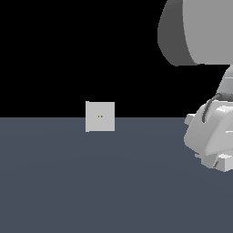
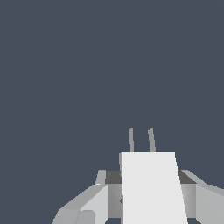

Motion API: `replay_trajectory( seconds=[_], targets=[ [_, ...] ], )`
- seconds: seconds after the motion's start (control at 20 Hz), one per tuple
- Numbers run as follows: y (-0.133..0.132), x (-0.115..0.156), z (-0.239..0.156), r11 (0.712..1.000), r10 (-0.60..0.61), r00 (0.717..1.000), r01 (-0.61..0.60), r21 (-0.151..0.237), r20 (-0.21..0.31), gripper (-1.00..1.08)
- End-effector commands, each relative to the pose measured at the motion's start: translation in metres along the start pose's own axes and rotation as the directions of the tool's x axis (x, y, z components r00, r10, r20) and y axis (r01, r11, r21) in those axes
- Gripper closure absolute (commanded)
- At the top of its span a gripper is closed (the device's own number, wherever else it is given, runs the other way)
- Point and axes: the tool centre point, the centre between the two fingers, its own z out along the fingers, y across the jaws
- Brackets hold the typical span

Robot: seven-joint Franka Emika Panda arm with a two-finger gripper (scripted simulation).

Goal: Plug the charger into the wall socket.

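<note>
Grey-blue and flat, the plain floor (image 1: 91, 182) fills the lower half of the exterior view under a black background. On it, toward the exterior view's left of centre, stands the wall socket (image 1: 100, 116), a flat upright light-grey square plate with 2 tiny yellowish holes side by side at its centre, facing the camera. It stands alone, well apart from everything else. At the exterior view's right edge the white Franka arm (image 1: 200, 32) comes down from a large rounded link at the top to the wrist and the white gripper (image 1: 223, 163), which sits low, near the floor and partly cut off by the picture's edge. From this side the fingers cannot be made out, and the charger cannot be picked out either.

In the wrist view the same grey-blue floor (image 2: 65, 65) fills nearly the whole picture. The charger (image 2: 151, 188), a light-grey rectangular block, sits right in the middle of the gripper (image 2: 148, 197), with 2 thin grey prongs (image 2: 141, 140) sticking out side by side from its far end and pointing away from the camera. The light-grey fingers (image 2: 94, 201) lie on either side of the block, tight against its sides, so the gripper is clamped around the charger. The socket plate does not appear in this view.
</note>
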Motion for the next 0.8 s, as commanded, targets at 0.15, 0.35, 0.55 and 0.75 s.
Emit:
replay_trajectory(
  seconds=[0.15, 0.35, 0.55, 0.75],
  targets=[
    [0.0, 0.0, 0.0, 1.0, 0.0, 1.0, 0.0, 0.0, 0.0, 1.08],
    [-0.001, 0.001, 0.0, 1.0, 0.001, 1.0, -0.001, -0.001, 0.0, 1.08],
    [-0.008, 0.008, -0.001, 1.0, 0.007, 1.0, -0.007, -0.003, -0.001, 1.08],
    [-0.022, 0.02, -0.003, 1.0, 0.02, 1.0, -0.02, -0.008, -0.001, 1.08]
  ],
)
